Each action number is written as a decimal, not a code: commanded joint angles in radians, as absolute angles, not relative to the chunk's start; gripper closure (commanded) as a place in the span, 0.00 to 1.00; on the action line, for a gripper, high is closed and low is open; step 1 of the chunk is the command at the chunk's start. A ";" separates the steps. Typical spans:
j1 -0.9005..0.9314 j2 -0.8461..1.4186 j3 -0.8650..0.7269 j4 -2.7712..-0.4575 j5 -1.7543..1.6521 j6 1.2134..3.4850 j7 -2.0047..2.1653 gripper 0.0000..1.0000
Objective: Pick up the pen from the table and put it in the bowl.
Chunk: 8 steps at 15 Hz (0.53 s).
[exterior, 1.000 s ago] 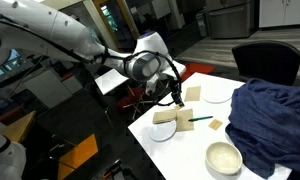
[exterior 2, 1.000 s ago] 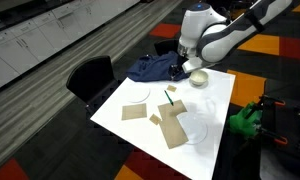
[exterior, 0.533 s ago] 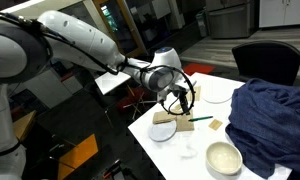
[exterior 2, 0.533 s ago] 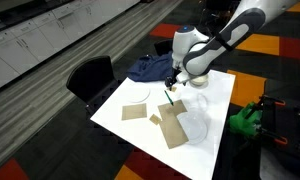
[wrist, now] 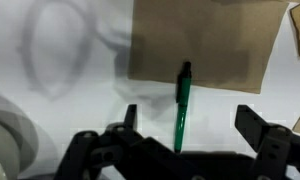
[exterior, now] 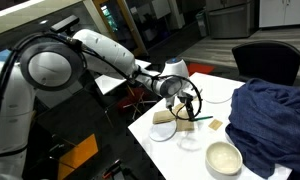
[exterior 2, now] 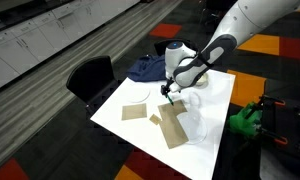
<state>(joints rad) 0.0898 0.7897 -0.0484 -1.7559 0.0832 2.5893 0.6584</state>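
Note:
The green pen (wrist: 180, 112) lies on the white table (wrist: 80, 110), its dark tip resting on a brown cardboard piece (wrist: 200, 40). It also shows in both exterior views (exterior: 202, 119) (exterior 2: 167, 100). My gripper (wrist: 190, 125) (exterior: 188, 106) is open and above the pen, with no contact visible. In both exterior views it hangs low over the pen (exterior 2: 168, 92). The cream bowl (exterior: 224, 157) stands empty near the table's corner. In an exterior view the bowl (exterior 2: 200, 79) is partly behind my arm.
A blue cloth (exterior: 270, 115) (exterior 2: 148, 68) is heaped at one end of the table beside the bowl. Flat white plates (exterior: 164, 130) (exterior: 218, 94) (exterior 2: 138, 93) and cardboard pieces (exterior 2: 173, 126) (exterior 2: 131, 112) lie around the pen. A black chair (exterior 2: 90, 78) stands by the table.
The arm has come down. The open gripper now hangs above the pen. The pen and the bowl have not moved.

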 commanded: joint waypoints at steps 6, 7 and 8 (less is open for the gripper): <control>0.123 0.841 -0.087 -1.706 0.103 2.576 0.656 0.00; 0.140 0.806 -0.107 -1.744 0.094 2.594 0.682 0.00; 0.152 0.796 -0.123 -1.750 0.093 2.592 0.706 0.00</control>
<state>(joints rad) 0.1131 0.8378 -0.0776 -1.7102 0.0833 2.5815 0.6690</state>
